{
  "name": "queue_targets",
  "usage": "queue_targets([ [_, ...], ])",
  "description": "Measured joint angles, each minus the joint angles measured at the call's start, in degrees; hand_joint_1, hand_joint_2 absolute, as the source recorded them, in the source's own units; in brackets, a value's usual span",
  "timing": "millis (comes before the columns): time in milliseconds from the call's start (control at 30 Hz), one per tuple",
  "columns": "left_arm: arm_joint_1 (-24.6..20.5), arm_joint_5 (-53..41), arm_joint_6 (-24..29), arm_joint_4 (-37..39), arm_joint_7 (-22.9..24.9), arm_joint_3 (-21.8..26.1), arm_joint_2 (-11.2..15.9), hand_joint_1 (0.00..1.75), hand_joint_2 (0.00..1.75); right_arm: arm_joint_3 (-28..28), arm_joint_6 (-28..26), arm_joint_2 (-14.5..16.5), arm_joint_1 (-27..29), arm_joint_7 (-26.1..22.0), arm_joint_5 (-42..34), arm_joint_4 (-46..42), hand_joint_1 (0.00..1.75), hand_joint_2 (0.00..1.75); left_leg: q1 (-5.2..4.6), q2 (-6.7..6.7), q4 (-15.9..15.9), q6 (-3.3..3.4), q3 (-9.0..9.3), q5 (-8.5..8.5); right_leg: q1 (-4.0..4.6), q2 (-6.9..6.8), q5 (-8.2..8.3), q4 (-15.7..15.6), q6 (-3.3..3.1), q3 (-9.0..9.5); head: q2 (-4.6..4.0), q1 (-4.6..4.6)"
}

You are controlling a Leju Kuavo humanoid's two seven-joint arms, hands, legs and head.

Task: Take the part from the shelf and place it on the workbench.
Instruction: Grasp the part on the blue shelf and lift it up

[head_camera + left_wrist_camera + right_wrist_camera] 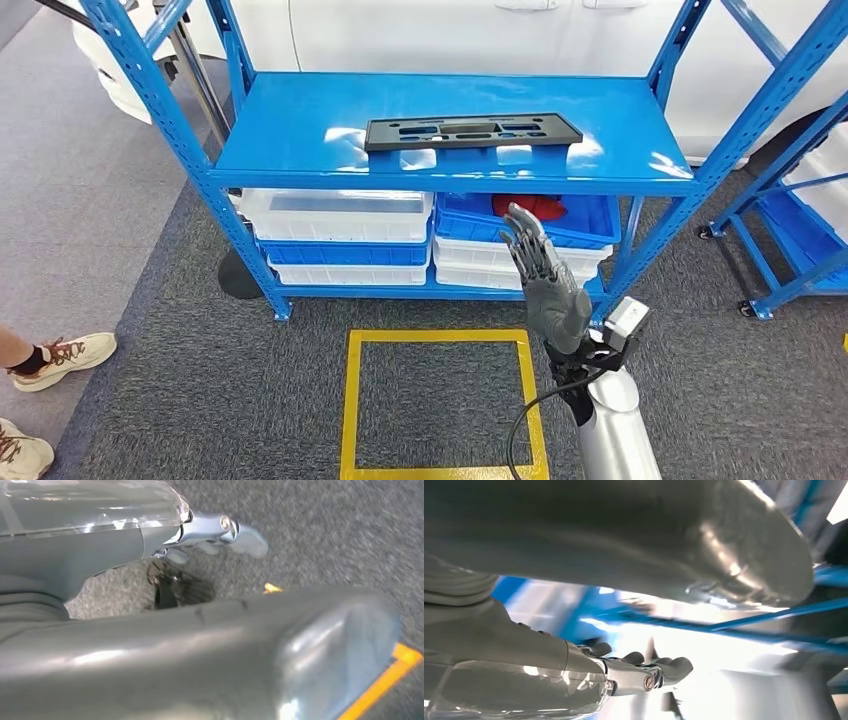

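Our right hand [545, 285] hangs empty, fingers spread, below the shelf [300, 130] edge; the black slotted part [472, 131] lies flat on top; we should rise, then grip its near edge squarely.

Bright even light; glare on shelf [300, 130]; wrist views blurred.

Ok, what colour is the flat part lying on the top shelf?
The part is black, clearest in the head view.

The right hand [548, 285] is grey, with dark ribbed fingers [524, 238]. Behind it are a small white box [627, 318], a black cable [525, 417] and the silver arm [614, 432].
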Motion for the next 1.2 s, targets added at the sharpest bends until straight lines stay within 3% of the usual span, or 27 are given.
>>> queue_targets([
  [67, -0.12, -0.01, 0.04, 0.00, 0.00, 0.04, -0.06, 0.00, 0.00, 0.74, 1.35, 0.06, -0.63, -0.70, -2.11, -3.09, 0.00, 0.00, 0.20, 1.23, -0.49, 0.75, 0.23, 0.29, 0.08, -1.44, -0.87, 1.23, 0.58, -0.60, 0.00, 0.01],
  [133, -0.08, -0.06, 0.05, 0.00, 0.00, 0.16, -0.08, 0.00, 0.00, 1.59, 2.71, 0.08, -1.25, -1.37, -4.33, -6.01, 0.00, 0.00, 0.15, 2.47, -0.76, 1.27, 0.36, 0.38, 0.15, -4.10, -4.03, 6.98, 0.98, -3.37, 0.00, 0.01],
  [200, 0.09, -0.13, 0.10, 0.00, 0.01, 0.32, -0.08, 0.00, 0.00, 2.64, 4.27, 0.12, -1.66, -2.09, -6.69, -9.05, 0.00, 0.00, -0.08, 3.83, -0.73, 1.51, 0.33, 0.28, 0.07, -5.15, -6.95, 14.45, 1.23, -7.14, 0.00, 0.01],
  [233, 0.13, -0.19, 0.11, 0.00, 0.02, 0.38, -0.08, 0.00, 0.00, 3.08, 5.02, 0.14, -1.74, -2.42, -7.82, -10.45, 0.00, 0.00, -0.15, 4.47, -0.71, 1.54, 0.35, 0.22, 0.07, -5.27, -7.08, 16.18, 1.26, -8.04, 0.00, 0.01],
  [267, 0.15, -0.26, 0.13, 0.00, 0.05, 0.40, -0.09, 0.00, 0.00, 3.49, 5.79, 0.18, -1.84, -2.79, -8.95, -11.86, 0.00, 0.00, -0.18, 5.08, -0.68, 1.53, 0.40, 0.14, 0.09, -5.43, -6.09, 15.60, 1.21, -7.77, 0.00, 0.01],
  [300, 0.16, -0.33, 0.13, 0.00, 0.10, 0.42, -0.11, 0.00, 0.00, 3.83, 6.54, 0.24, -2.03, -3.13, -10.03, -13.20, 0.00, 0.00, -0.21, 5.68, -0.64, 1.48, 0.50, 0.03, 0.14, -5.76, -4.30, 12.86, 1.06, -6.40, 0.00, 0.01],
  [367, 0.23, -0.41, 0.13, 0.01, 0.16, 0.49, -0.21, 0.00, 0.00, 4.48, 8.26, 0.50, -2.76, -3.93, -12.29, -16.02, 0.00, 0.00, -0.44, 6.69, -0.48, 1.14, 0.72, -0.29, 0.56, -7.87, -0.90, 4.79, 0.36, -2.25, 0.00, 0.01],
  [433, 0.33, -0.40, 0.16, 0.02, 0.18, 0.70, -0.26, 0.00, 0.00, 5.10, 10.03, 1.01, -3.49, -4.69, -14.34, -18.56, 0.00, 0.00, -0.77, 7.47, -0.36, 0.57, 0.89, -0.62, 1.03, -9.36, 0.11, 0.52, -0.58, -0.20, 0.00, 0.01],
  [500, 0.37, -0.25, 0.21, 0.02, 0.18, 0.92, -0.25, 0.00, 0.00, 5.60, 11.01, 1.39, -3.74, -5.20, -15.34, -20.02, 0.00, 0.00, -0.88, 8.23, -0.39, -0.02, 1.12, -0.80, 1.19, -8.75, 0.03, 0.20, -1.32, -0.29, 0.00, 0.01],
  [567, 0.39, 0.03, 0.29, 0.02, 0.14, 1.13, -0.22, 0.00, 0.00, 6.20, 11.12, 1.47, -3.81, -5.37, -15.31, -20.77, 0.00, 0.00, -0.72, 7.42, 0.72, -0.67, 0.86, -1.81, 0.97, -8.13, 0.22, -0.07, -1.96, -0.26, 0.00, 0.01],
  [633, 0.58, 0.20, 0.38, 0.02, 0.08, 1.39, -0.19, 0.00, 0.00, 6.94, 10.88, 1.55, -3.93, -5.39, -15.03, -21.20, 0.00, 0.00, -0.50, 5.13, 5.89, -1.22, -1.39, -5.00, 0.70, -7.58, 0.42, -0.27, -2.47, -0.24, 0.00, 0.00],
  [700, 0.94, 0.28, 0.45, 0.02, 0.07, 1.65, -0.18, 0.00, 0.00, 7.47, 10.62, 1.61, -3.91, -5.40, -14.90, -21.30, 0.00, 0.00, -0.44, 3.86, 13.31, -1.50, -4.90, -8.30, 0.73, -6.93, 0.42, -0.24, -2.69, -0.32, 0.00, 0.00],
  [733, 1.11, 0.32, 0.48, 0.02, 0.07, 1.75, -0.17, 0.00, 0.00, 7.66, 10.56, 1.61, -3.85, -5.39, -14.86, -21.29, 0.00, 0.00, -0.43, 3.71, 15.59, -1.55, -6.08, -8.78, 0.77, -6.59, 0.41, -0.21, -2.73, -0.33, 0.00, 0.00],
  [767, 1.23, 0.36, 0.52, 0.02, 0.07, 1.82, -0.16, 0.00, 0.00, 7.82, 10.54, 1.61, -3.80, -5.39, -14.84, -21.29, 0.00, 0.00, -0.44, 3.65, 15.76, -1.52, -6.31, -8.09, 0.78, -6.26, 0.40, -0.17, -2.73, -0.30, 0.00, 0.00],
  [800, 1.31, 0.39, 0.55, 0.02, 0.07, 1.86, -0.14, 0.00, 0.00, 7.97, 10.54, 1.61, -3.77, -5.39, -14.84, -21.29, 0.00, 0.00, -0.44, 3.62, 13.68, -1.41, -5.49, -6.36, 0.78, -5.96, 0.37, -0.13, -2.68, -0.21, 0.00, -0.01],
  [867, 1.31, 0.39, 0.58, 0.02, 0.04, 1.90, -0.09, 0.00, 0.00, 8.15, 10.54, 1.61, -3.76, -5.39, -14.84, -21.30, 0.00, 0.00, -0.46, 3.50, 6.01, -0.93, -2.13, -2.22, 0.81, -5.53, 0.21, -0.01, -2.44, 0.00, 0.00, 0.00],
  [933, 1.27, 0.39, 0.58, 0.02, 0.01, 1.95, -0.05, 0.00, 0.00, 8.23, 10.54, 1.61, -3.79, -5.39, -14.84, -21.31, 0.00, 0.00, -0.61, 3.32, 0.84, -0.32, 0.08, -0.47, 0.97, -5.27, 0.09, 0.22, -1.94, -0.11, 0.00, 0.01],
  [1033, 1.28, 0.43, 0.56, 0.02, -0.01, 2.02, -0.07, 0.00, 0.00, 8.35, 10.38, 1.61, -3.79, -5.38, -14.82, -21.32, 0.00, 0.00, -0.64, 3.29, -0.07, 0.60, 0.16, -0.32, 0.98, -5.18, 0.15, 0.27, -0.98, -0.41, 0.00, 0.00],
  [1100, 1.22, 0.52, 0.52, 0.02, -0.09, 2.05, -0.11, 0.00, 0.00, 8.66, 9.77, 1.60, -3.78, -5.39, -14.64, -21.32, 0.00, 0.00, -0.44, 3.35, -0.43, 1.26, 0.24, 0.01, 0.87, -5.24, -1.19, 2.05, -0.39, -1.19, 0.00, 0.01],
  [1200, 1.14, 0.58, 0.46, 0.02, -0.28, 2.09, -0.14, 0.00, 0.00, 9.95, 7.47, 1.24, -3.52, -5.38, -13.95, -20.95, 0.00, 0.00, -0.46, 3.43, -0.58, 1.78, 0.18, 0.14, 0.60, -5.34, -6.41, 12.43, 0.23, -6.09, 0.00, 0.01],
])
